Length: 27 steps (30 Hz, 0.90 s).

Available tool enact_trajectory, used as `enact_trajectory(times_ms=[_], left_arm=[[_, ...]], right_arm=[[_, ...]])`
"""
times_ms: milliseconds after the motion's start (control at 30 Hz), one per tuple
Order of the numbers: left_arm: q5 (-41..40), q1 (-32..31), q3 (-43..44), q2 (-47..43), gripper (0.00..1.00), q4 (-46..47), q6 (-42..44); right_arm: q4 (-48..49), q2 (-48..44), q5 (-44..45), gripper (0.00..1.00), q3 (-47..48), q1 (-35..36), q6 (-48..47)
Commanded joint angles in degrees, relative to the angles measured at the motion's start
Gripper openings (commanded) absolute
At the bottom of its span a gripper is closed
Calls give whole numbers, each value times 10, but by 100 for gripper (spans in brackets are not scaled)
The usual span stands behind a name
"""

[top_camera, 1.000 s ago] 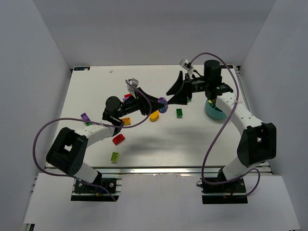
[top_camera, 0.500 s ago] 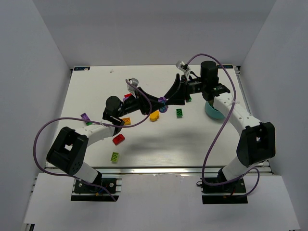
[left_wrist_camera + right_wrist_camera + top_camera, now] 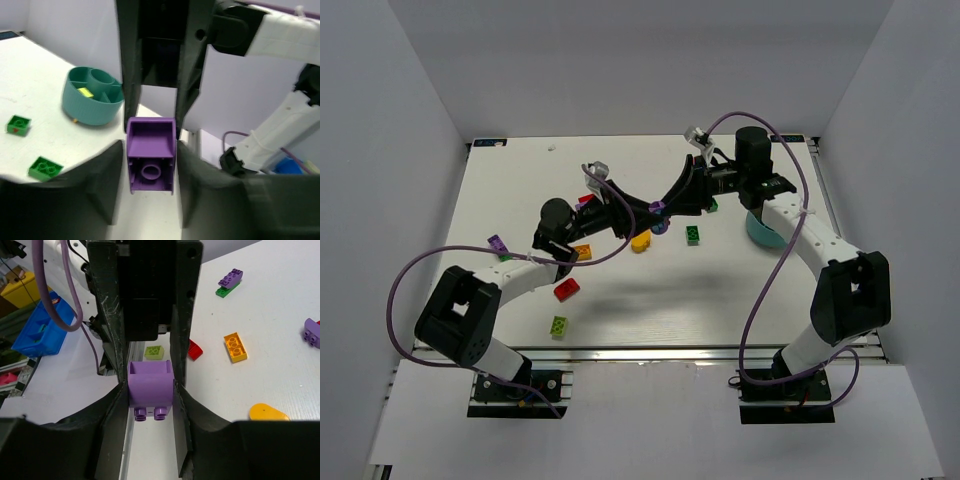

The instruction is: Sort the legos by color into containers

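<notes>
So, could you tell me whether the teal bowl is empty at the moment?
No, the left wrist view shows a yellow brick lying in one outer compartment of the teal bowl.

teal bowl half behind right arm, purple brick tiny

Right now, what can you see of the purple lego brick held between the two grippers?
The purple plastic lego brick is small, glossy and boxy, partly rounded. The left wrist view shows its hollow underside with a round tube inside; the right wrist view shows two studs. It hangs in the air above the white table. The right gripper jaws press its two sides, and the left gripper jaws, now opening, loosely flank it from the opposite end. Nothing else touches it.
</notes>
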Motion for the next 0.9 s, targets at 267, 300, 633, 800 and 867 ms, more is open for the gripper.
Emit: enact_trajectory(times_ms=[267,300,633,800,867], left_arm=[[-195,25,-16,-112,72,-272,78],[-243,42,-13,-146,72,-357,87],[-352,118,-38,-239,60,-577,87],[-343,140,-50,-256,60,-591,94],[-342,141,-52,-259,60,-591,95]], right_arm=[[-319,-60,219,0,51,-120,-370],[-385,-81,276,0,59,-159,-453],[-440,-139,476,0,-5,-255,-685],[-464,-121,469,0,-8,-279,-760],[-473,-118,469,0,-10,-281,-785]])
